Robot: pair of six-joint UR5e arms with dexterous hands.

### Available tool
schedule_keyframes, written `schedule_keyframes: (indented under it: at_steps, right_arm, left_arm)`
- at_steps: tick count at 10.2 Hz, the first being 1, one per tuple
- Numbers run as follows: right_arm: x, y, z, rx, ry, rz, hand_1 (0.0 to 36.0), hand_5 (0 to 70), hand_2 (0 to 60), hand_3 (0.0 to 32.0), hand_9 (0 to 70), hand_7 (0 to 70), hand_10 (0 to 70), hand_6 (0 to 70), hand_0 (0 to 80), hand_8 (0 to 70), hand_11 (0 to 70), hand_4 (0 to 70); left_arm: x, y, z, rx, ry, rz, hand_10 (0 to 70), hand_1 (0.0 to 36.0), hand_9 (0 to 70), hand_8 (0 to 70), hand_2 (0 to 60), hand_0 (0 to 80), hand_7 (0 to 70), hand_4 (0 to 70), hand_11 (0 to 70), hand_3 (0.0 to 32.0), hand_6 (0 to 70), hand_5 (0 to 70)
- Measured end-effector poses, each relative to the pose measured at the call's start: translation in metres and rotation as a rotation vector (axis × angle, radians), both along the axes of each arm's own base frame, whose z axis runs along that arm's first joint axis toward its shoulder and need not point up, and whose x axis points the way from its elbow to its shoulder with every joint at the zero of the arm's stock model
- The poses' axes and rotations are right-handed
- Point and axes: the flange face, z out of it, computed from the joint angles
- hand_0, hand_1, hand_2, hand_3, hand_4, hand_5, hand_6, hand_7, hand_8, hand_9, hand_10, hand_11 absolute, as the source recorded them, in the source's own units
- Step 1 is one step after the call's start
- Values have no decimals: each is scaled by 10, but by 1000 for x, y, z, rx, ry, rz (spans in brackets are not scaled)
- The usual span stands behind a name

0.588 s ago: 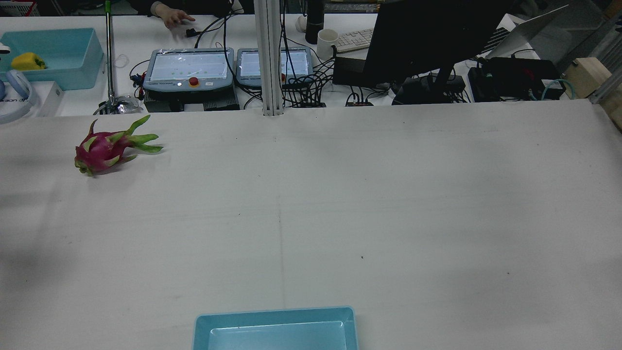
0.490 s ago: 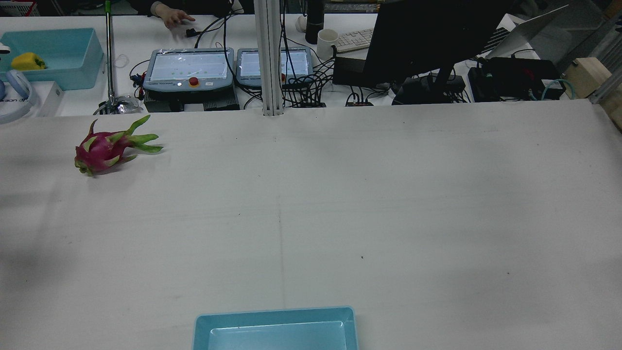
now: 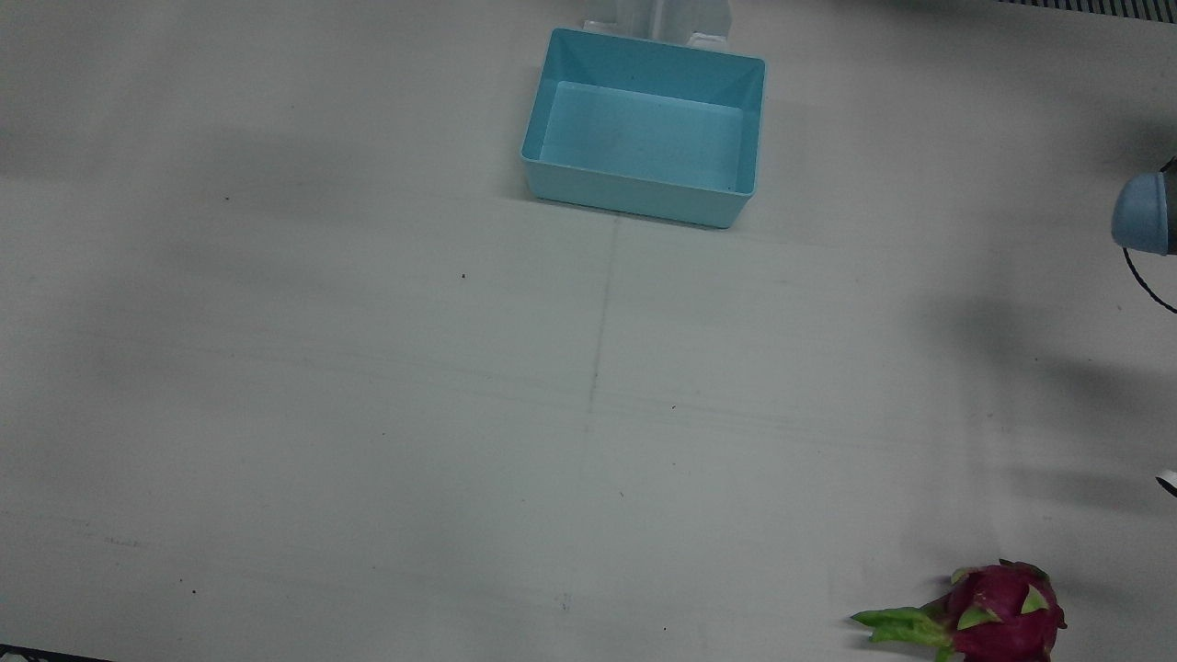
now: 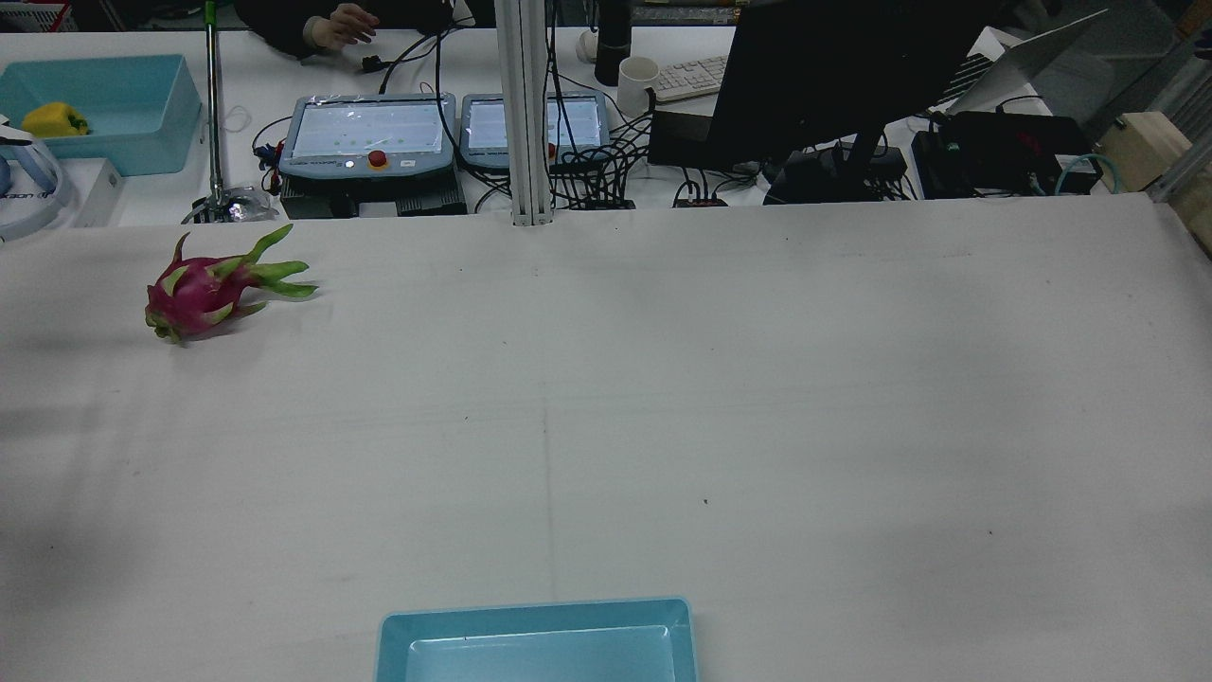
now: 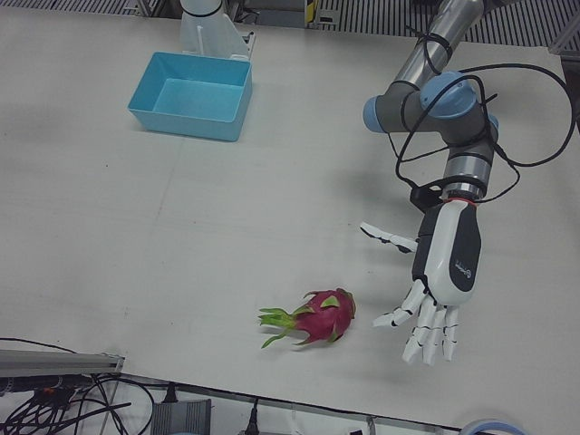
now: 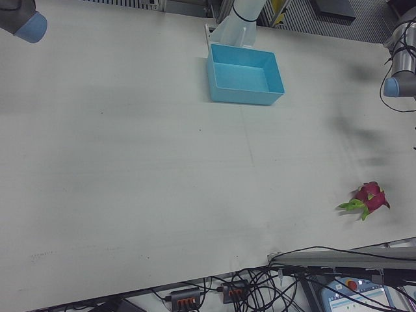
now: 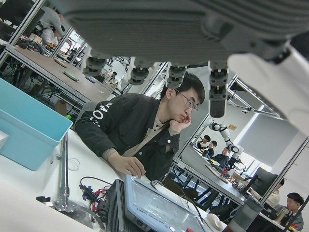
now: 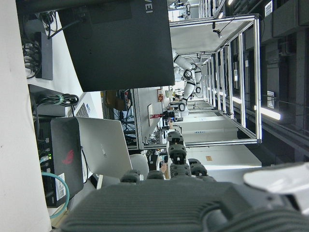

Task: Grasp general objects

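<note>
a: start at the left hand (image 5: 437,288) — what's it doing?

b: it hangs off the arm with the fingers (image 5: 426,337) spread apart and pointing down toward the operators' edge of the table (image 5: 109,236). nothing is in it. it sits near the dragon fruit (image 5: 315,317) but apart from it, on the side toward the table's outer left edge.

a: and the right hand?

b: its own camera shows the fingers beyond a dark knuckled edge (image 8: 169,193), and it is spread open. it is nowhere near the fruit.

a: where exactly is the fruit?

b: lying on its side close to the operators' edge, toward the left-arm corner. in the rear view it is the dragon fruit (image 4: 204,289) up by the far-left corner, green tip pointing toward the table's middle. the blue bin (image 5: 190,95) is well apart, at the robot's edge near the centre, and looks empty.

a: how would it handle?

b: probably a fairly heavy, firm, rounded body with waxy skin that may slip or roll. the green scales look thin and bendy, poor to hold. i'd wrap the fingers around the fat pink middle.
</note>
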Motion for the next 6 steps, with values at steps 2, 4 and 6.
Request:
schedule_keyframes:
  at_steps: [2, 4, 6]
  right_arm:
    - [0, 0, 0, -1, 0, 0, 0, 0, 0, 0, 0, 0, 0, 0, 0, 0, 0, 0]
    - [0, 0, 0, 0, 0, 0, 0, 0, 0, 0, 0, 0, 0, 0, 0, 0, 0, 0]
    - [0, 0, 0, 0, 0, 0, 0, 0, 0, 0, 0, 0, 0, 0, 0, 0, 0, 0]
  left_arm:
    - [20, -19, -30, 2, -81, 1, 34, 77, 33, 143, 34, 465, 127, 43, 53, 222, 58, 330]
    - [62, -36, -42, -19, -133, 44, 34, 83, 31, 141, 49, 465, 126, 34, 53, 244, 55, 330]
    - [92, -38, -41, -34, -174, 78, 32, 83, 25, 137, 46, 464, 116, 18, 51, 274, 47, 302]
